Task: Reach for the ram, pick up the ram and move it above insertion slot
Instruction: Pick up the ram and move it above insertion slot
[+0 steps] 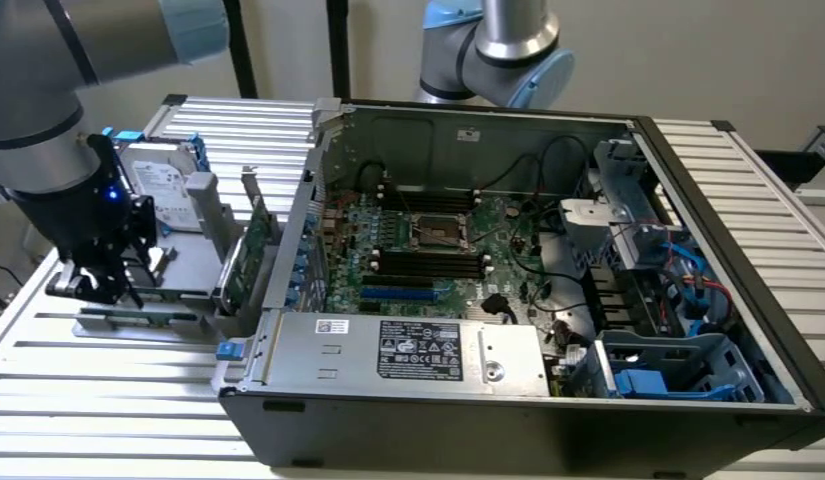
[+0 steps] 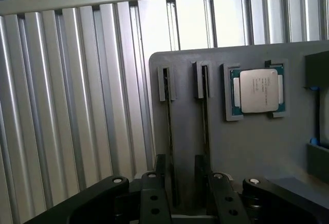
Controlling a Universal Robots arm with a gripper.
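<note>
Two thin sticks point(image 2: 204, 121) stand edge-up in tray point(image 2: 257, 147) slots next to the CPU point(image 2: 255, 91), and the gripper point(image 2: 182, 180) is spread open around the ram point(image 2: 171, 131), the dark, narrow one farther from the CPU.

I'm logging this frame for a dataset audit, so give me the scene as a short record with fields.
gripper: open, low over the grey holder
ram: on edge in a slot of the holder, between the fingers, apparently not gripped
second slot: alongside the ram's slot
processor: flat in a recess of the holder
computer case: open, to the exterior view's right of the holder
motherboard: exposed inside the case
task state: ram not yet lifted
</note>
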